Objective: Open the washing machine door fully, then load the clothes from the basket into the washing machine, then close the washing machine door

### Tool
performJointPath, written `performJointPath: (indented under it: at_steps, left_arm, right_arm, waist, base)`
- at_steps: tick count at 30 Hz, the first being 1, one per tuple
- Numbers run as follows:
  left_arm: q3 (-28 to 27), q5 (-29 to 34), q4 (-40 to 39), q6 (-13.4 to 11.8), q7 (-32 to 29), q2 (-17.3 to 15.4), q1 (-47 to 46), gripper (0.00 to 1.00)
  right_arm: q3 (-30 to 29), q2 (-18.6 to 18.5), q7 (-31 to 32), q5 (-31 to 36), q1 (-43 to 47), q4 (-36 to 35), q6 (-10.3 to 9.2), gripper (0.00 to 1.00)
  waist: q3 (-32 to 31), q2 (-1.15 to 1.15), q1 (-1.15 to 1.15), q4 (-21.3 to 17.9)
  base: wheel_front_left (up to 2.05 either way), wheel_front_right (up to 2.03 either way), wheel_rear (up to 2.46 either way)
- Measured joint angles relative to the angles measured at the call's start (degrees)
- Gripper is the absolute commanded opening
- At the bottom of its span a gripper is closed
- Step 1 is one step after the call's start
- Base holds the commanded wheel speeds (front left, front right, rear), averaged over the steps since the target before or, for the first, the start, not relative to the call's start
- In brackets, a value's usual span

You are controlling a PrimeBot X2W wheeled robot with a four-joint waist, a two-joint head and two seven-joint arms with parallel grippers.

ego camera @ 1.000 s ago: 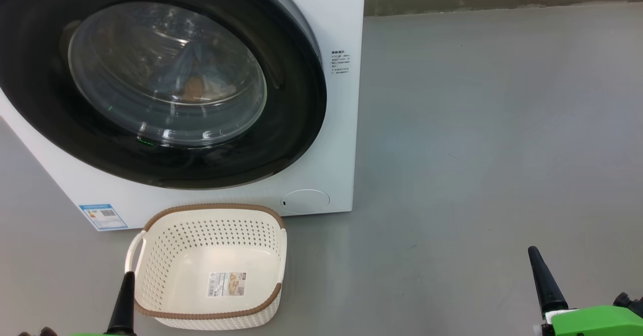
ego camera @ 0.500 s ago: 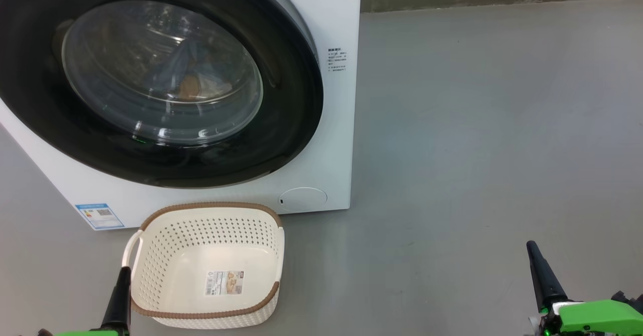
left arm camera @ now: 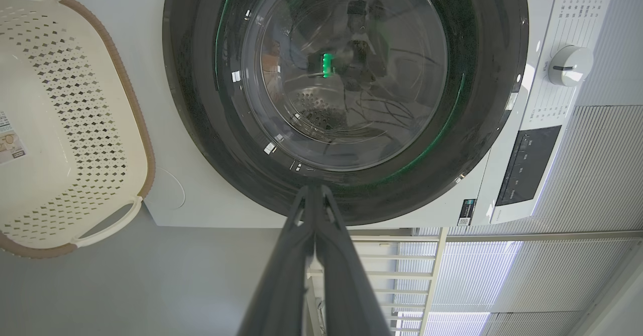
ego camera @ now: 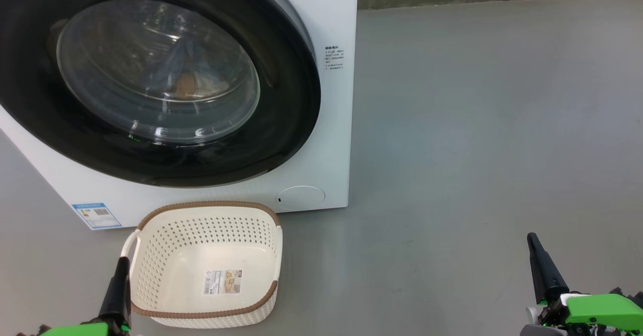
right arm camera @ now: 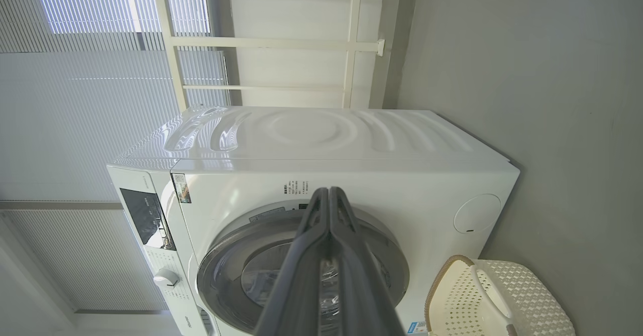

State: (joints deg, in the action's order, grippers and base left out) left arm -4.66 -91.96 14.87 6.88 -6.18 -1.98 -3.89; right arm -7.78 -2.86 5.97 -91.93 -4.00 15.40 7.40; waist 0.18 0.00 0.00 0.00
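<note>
Machine: large white front-loading washing machine (ego camera: 331, 125) on the grey floor (ego camera: 477, 150), toward the floor's far left in head view.
Door: big round door (ego camera: 294, 100) w/ glossy black rim & bulging clear glass, shut flat against the machine front.
Clothes: bundle of light blue clothes (ego camera: 186, 82) w/ an orange-brown patch, inside the drum, seen thru the door glass.
Basket: small cream-white perforated plastic basket (ego camera: 206, 207) w/ brown woven-look rim, upright on the floor just in front of the machine's lower front, below the door. Paper label sticker (ego camera: 223, 282) on its bare bottom.
L gripper: left gripper (ego camera: 122, 263) clenched, two dark fingers pressed together on nothing. Tip is up in the air in front of the door, well above the basket. In left wrist view it (left arm camera: 314, 191) points at the door's black rim.
R gripper: right gripper (ego camera: 532, 240) clenched on nothing, over bare floor, well apart from machine & basket.
In the way: shut door covers the clothes.
Around: blue energy sticker (ego camera: 96, 215) at the front's low left corner; round white service flap (ego camera: 300, 198) at its low right corner, near the basket's far right corner; small printed text label (ego camera: 334, 57) right of the door; white knob (left arm camera: 570, 65) & dark control panel (left arm camera: 527, 162) along the front's top; pale slatted blinds (right arm camera: 75, 100) & white rail frame (right arm camera: 281, 42) behind the machine.
</note>
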Motion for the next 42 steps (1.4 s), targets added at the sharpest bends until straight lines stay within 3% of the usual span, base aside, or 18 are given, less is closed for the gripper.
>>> performJointPath:
  at_steps: [42]
  left_arm:
    - [-0.1, 0.0, 0.0, 0.0, 0.0, 0.0, 0.0, 0.00]
  right_arm:
    - [-0.1, 0.1, 0.0, 0.0, 0.0, 0.0, 0.00, 0.00]
  waist:
    - [0.0, 0.00, 0.00, 0.0]
  base:
    - [0.00, 0.00, 0.00]
